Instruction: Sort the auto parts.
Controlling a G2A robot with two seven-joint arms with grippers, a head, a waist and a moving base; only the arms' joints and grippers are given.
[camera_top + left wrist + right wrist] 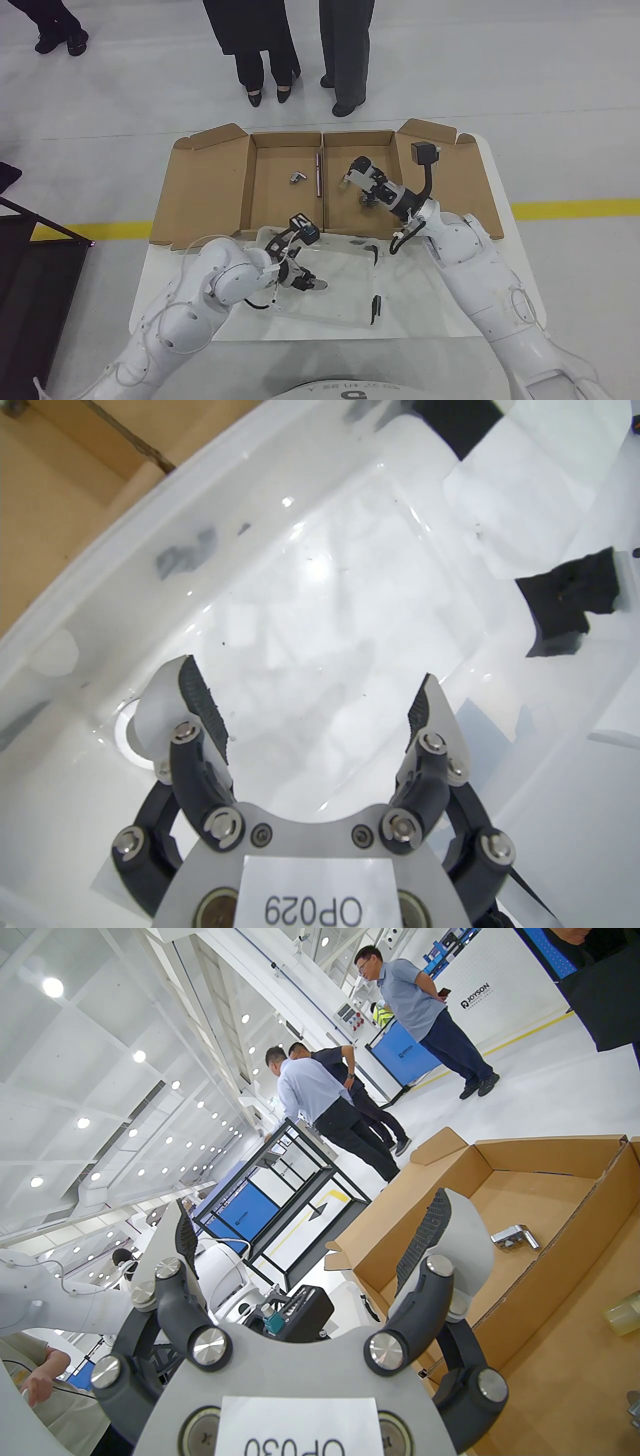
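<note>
A shallow corrugated cardboard box (205,195), its flaps folded outward, lies at the far side of the white desk (400,310), split by a cardboard divider into compartments. In one compartment rest a small, bright, chrome-like metal part (297,177) with an angular, stepped body and, just beside it, a thin, straight dark rod (318,173). The right gripper (358,172) hangs over the neighbouring compartment with its jaws spread wide and nothing between them. Their inner faces are black ribbed pads on pale curved fingers. From its wrist the metal part (515,1237) shows beyond the divider, and a pale yellow, translucent rounded piece (624,1314) lies on the brown floor of the nearer compartment. Nearer the robot sits a glossy, clear plastic tray (345,275) with rounded corners and black tape patches (570,600) on its wall. The left gripper (307,680) is above this tray, jaws wide apart and holding nothing.
</note>
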